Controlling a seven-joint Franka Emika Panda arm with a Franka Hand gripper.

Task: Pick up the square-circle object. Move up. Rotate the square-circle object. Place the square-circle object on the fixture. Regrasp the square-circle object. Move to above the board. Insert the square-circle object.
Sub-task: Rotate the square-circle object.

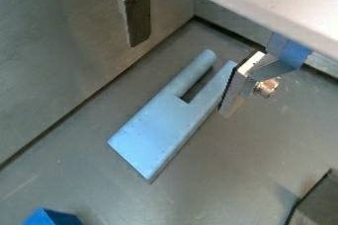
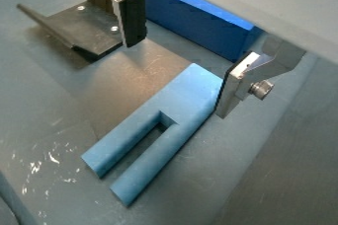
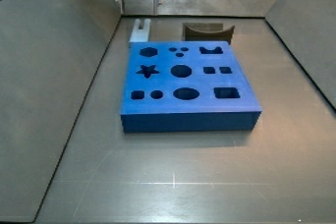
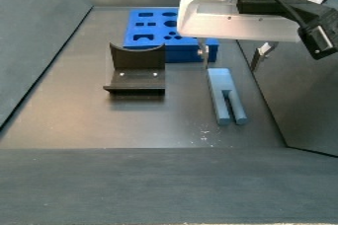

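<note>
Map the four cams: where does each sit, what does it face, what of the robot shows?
Wrist view: on the wrist, looking down at the square-circle object lying between the gripper fingers.
Wrist view: same bar, plus fixture and board.
Side view: high, facing the board; gripper barely visible.
Side view: opposite end, gripper above the bar.
Shared: bar, board.

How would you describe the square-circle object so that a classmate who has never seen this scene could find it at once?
Start at the big blue board, then look to the grey floor beside it and the dark fixture. There the square-circle object lies flat under the open tool. It alone is a long, slim, pale grey-blue bar with a slot at one end.
</note>
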